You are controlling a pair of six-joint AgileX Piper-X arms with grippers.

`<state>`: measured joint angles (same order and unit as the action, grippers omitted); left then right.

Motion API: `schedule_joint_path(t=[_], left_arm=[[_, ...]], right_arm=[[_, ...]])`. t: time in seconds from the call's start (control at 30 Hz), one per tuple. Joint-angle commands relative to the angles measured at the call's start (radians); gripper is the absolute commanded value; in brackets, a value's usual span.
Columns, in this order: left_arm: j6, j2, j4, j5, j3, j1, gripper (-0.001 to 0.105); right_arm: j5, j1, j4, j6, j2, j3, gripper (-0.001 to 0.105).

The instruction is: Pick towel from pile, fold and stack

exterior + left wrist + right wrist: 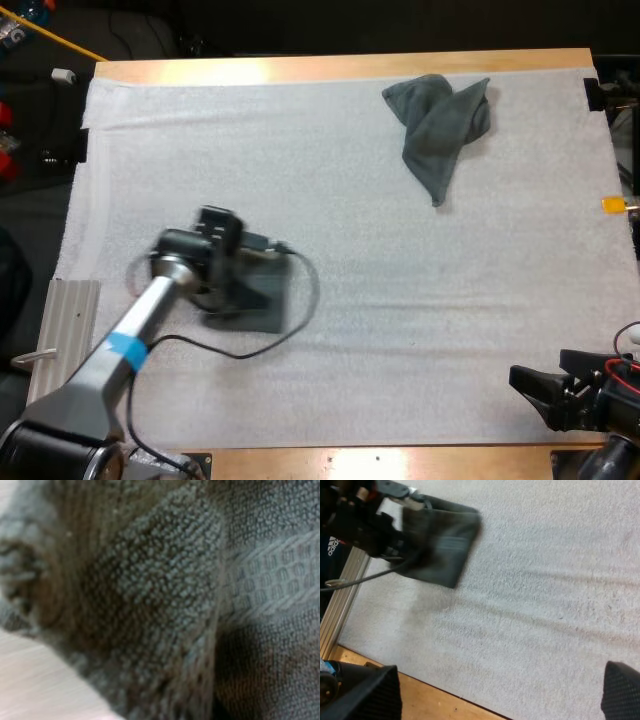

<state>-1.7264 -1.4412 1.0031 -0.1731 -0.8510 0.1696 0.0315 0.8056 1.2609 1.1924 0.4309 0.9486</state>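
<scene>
The white mat (350, 250) is lying across the table, carrying the crumpled towel. The crumpled towel (440, 125) is sitting at the far right, well apart from both arms. It is looking soft, light and limp, so I judge it will be sagging when lifted and is best pinched at a raised fold or loose corner. The folded towel (262, 298) is near left, with the left gripper (238, 282) sitting right at its cloth, clamping it. The right gripper (530, 393) is hovering near right, its fingers (370, 695) standing wide apart, holding nothing.
</scene>
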Motion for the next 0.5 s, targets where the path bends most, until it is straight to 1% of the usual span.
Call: schedule_joint_path(t=[0.0, 0.03, 0.07, 0.1, 0.17, 0.27, 0.3, 0.33, 0.37, 0.4, 0.43, 0.47], left_arm=[[0.046, 0.019, 0.026, -0.079, -0.004, -0.046, 0.000], [0.072, 0.028, 0.031, -0.090, -0.004, -0.093, 0.000], [0.082, 0.032, 0.034, -0.091, -0.004, -0.111, 0.000], [0.098, 0.035, 0.038, -0.091, -0.004, -0.155, 0.000], [0.103, 0.036, 0.045, -0.090, -0.004, -0.217, 0.000], [0.103, 0.036, 0.049, -0.047, -0.004, -0.286, 0.000], [0.103, 0.036, 0.049, -0.022, -0.004, -0.298, 0.001], [0.103, 0.036, 0.049, -0.014, -0.004, -0.302, 0.002], [0.103, 0.036, 0.049, -0.012, -0.004, -0.307, 0.007], [0.103, 0.036, 0.049, -0.015, -0.004, -0.307, 0.015], [0.103, 0.036, 0.049, -0.017, -0.004, -0.307, 0.018], [0.103, 0.036, 0.047, -0.018, -0.004, -0.307, 0.030]], right_arm=[[-0.012, 0.002, 0.007, -0.001, -0.001, 0.007, 0.078], [-0.012, 0.002, 0.004, -0.001, -0.001, 0.007, 0.078], [-0.012, 0.002, 0.001, -0.001, -0.001, 0.007, 0.078], [-0.012, 0.002, -0.004, -0.001, -0.001, 0.007, 0.078], [-0.012, 0.002, -0.012, -0.001, -0.001, 0.007, 0.078], [-0.012, 0.002, -0.020, -0.001, -0.001, 0.007, 0.078], [-0.012, 0.002, -0.023, -0.001, -0.001, 0.007, 0.078], [-0.012, 0.002, -0.023, -0.001, -0.001, 0.007, 0.078], [-0.012, 0.002, -0.023, -0.001, -0.001, 0.007, 0.078], [-0.012, 0.002, -0.023, -0.001, -0.001, 0.007, 0.078], [-0.012, 0.002, -0.023, -0.001, -0.001, 0.007, 0.078], [-0.012, 0.002, -0.023, -0.003, -0.001, 0.007, 0.078]])
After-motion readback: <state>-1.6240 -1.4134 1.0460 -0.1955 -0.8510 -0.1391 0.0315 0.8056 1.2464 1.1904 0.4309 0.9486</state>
